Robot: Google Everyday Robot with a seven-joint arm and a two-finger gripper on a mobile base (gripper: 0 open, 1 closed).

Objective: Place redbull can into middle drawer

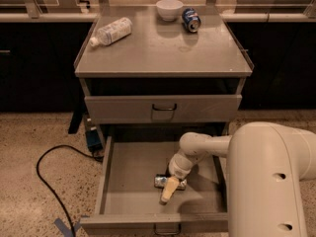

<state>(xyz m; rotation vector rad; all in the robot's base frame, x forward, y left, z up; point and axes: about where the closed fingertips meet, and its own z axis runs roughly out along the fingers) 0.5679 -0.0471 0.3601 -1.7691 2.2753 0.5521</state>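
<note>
down in the drawer (131,177), the hand (169,189) sat over the can (159,181), grip unclear; it needed a full release before lifting.

The arm (210,144) reaches leftward from the lower right, wrist bent down, gripper (167,192) hanging low.

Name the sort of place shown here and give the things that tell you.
Probably a robot test lab or workshop: a grey metal cabinet, a speckled hard floor with a loose cable. The gripper is low inside the open middle drawer, at the redbull can.
</note>
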